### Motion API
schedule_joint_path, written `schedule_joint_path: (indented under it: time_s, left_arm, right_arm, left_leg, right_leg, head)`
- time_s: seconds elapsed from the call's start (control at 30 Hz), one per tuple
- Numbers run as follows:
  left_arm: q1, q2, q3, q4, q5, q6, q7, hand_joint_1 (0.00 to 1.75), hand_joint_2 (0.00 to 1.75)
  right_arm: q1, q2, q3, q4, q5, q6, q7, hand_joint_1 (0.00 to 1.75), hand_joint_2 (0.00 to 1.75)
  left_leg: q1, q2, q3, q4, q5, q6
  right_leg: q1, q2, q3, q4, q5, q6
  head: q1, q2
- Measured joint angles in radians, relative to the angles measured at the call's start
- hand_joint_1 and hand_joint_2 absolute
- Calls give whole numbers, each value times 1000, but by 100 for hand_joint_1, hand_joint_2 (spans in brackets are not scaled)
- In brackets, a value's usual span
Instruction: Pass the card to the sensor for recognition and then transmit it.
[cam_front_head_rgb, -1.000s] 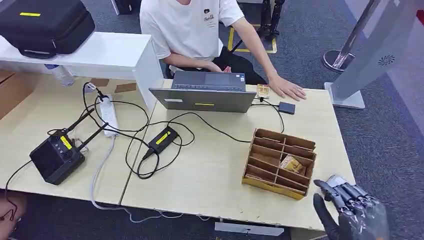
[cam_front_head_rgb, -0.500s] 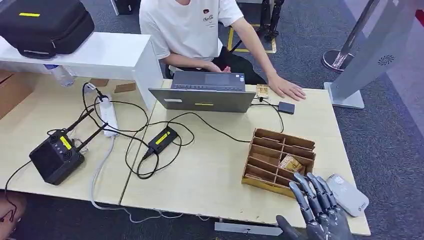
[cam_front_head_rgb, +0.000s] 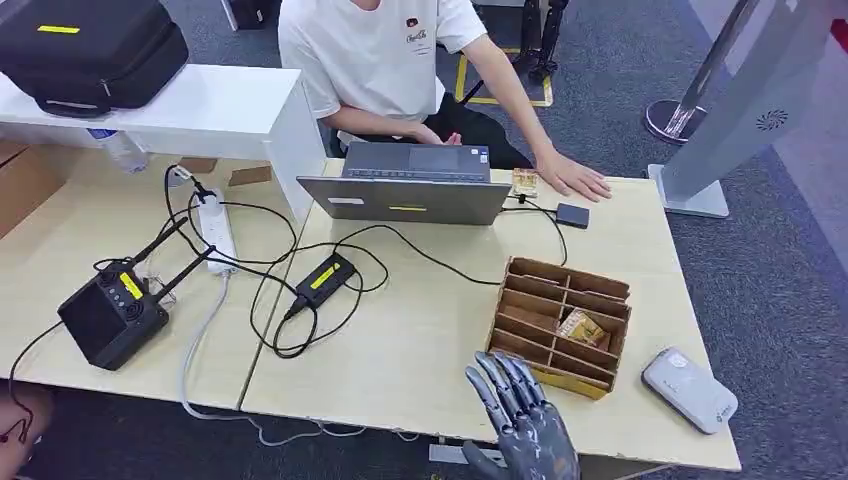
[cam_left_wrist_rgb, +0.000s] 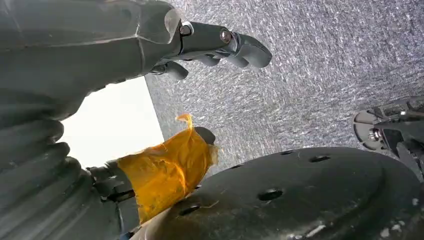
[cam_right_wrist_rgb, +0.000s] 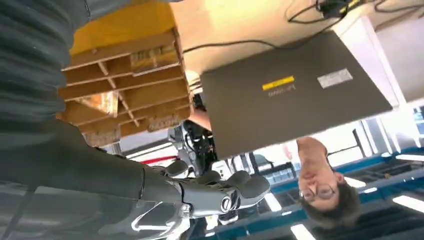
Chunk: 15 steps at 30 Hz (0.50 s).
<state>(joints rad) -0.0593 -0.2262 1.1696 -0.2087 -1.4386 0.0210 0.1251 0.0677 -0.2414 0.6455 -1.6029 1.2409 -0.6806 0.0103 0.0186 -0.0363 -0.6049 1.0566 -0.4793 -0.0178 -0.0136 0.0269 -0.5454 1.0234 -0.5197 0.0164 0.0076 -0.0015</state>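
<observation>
Cardboard organiser (cam_front_head_rgb: 558, 323) is approached by the right hand (cam_front_head_rgb: 520, 420), fingers spread and empty; what may be the card (cam_front_head_rgb: 582, 327) is seen just beyond, tilted in a compartment.

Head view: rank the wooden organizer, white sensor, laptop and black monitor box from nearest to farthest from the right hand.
From the right hand:
1. Wooden organizer, just beyond the fingers, slightly right.
2. White sensor, at the table's near right corner.
3. Laptop, at the far edge by the person.
4. Black monitor box, far to the left.
</observation>
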Motion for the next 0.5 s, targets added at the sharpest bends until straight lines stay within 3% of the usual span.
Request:
schedule_joint_path:
  time_s: [0.2, 0.5]
  left_arm:
    - [0, 3, -2, 0, -11, -3, 0, 0, 175]
    - [0, 5, -5, 0, -16, -6, 0, 0, 175]
  right_arm:
    - [-56, 47, 3, 97, -5, 4, 9, 0, 175]
    - [-86, 72, 2, 151, -8, 0, 21, 0, 175]
  left_leg:
    - [0, 0, 0, 0, 0, 0]
    - [0, 0, 0, 0, 0, 0]
  right_leg:
    - [0, 0, 0, 0, 0, 0]
    - [0, 0, 0, 0, 0, 0]
  head:
    - [0, 0]
    - [0, 0]
